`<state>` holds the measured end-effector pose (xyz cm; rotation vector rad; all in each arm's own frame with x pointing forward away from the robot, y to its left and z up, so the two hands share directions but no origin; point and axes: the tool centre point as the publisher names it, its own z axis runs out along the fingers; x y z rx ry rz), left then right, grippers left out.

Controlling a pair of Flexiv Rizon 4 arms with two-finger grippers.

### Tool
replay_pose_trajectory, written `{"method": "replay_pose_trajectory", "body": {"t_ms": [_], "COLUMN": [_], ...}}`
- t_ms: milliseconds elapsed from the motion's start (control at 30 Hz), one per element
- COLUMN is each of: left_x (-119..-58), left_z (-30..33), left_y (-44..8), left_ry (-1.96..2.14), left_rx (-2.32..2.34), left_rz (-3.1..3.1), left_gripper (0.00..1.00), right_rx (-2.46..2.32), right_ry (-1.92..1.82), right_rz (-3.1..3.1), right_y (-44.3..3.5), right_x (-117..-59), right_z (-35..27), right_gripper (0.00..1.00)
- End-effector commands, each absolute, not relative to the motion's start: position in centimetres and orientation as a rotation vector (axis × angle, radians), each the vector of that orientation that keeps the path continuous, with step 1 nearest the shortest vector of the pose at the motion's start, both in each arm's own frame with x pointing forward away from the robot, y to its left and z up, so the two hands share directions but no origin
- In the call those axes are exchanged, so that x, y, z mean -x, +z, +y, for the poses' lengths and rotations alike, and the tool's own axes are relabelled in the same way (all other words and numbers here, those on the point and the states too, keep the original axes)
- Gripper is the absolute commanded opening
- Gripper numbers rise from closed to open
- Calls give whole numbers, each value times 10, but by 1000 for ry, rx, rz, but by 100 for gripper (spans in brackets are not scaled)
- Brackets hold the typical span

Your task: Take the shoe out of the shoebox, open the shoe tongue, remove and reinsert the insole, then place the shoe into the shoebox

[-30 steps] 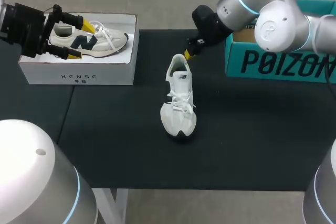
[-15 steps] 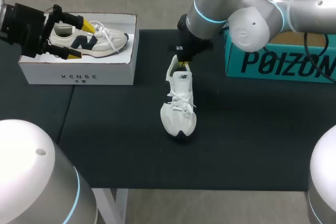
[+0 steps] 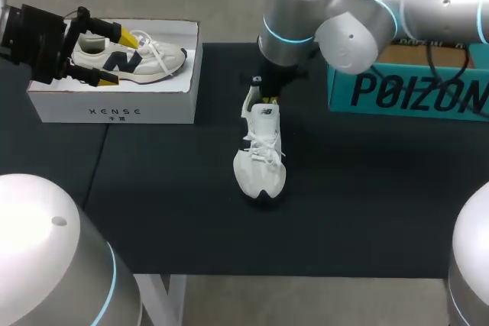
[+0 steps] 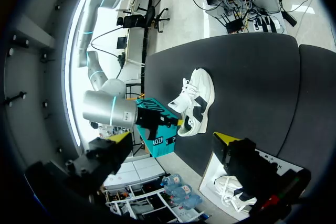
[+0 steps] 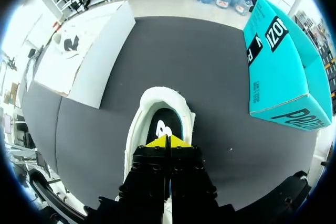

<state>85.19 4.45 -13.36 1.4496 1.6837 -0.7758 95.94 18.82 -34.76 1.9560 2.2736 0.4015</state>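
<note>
Right end effector (image 5: 168,141) fingertips pressed together, nothing visibly held, at heel opening of white sneaker (image 3: 260,154) on tabletop (image 3: 367,188). Left end effector (image 3: 114,57) spread wide over white shoebox (image 3: 114,111).

table (image 3: 367,188): one; flat top in matte black covering, laid in panels. seam (image 3: 95,166): slants from the back to the front edge on the left side. leg (image 3: 164,292): white, under the front edge. light: even, soft, faint shadows.
</note>
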Motion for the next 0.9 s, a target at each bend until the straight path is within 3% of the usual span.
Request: {"method": "replay_pose_trajectory", "body": {"t_ms": [33,667,900], "left_x": [-852,-852,-852], "left_z": [44,44,44], "left_y": [-134,-134,-134], "left_ry": [-773,-773,-773], "left_rx": [-1452,-1452,-1452], "left_rz": [1685,1685,1685], "left_gripper": [100,100,100], "right_rx": [-1938,-1909,-1933], "right_ry": [374,184,130], "right_rz": [2283,2248,2266], "right_y": [-352,-370,-400], "right_x": [-961,-962,-957], "right_z": [195,193,185], "right_gripper": [0,0,0]}}
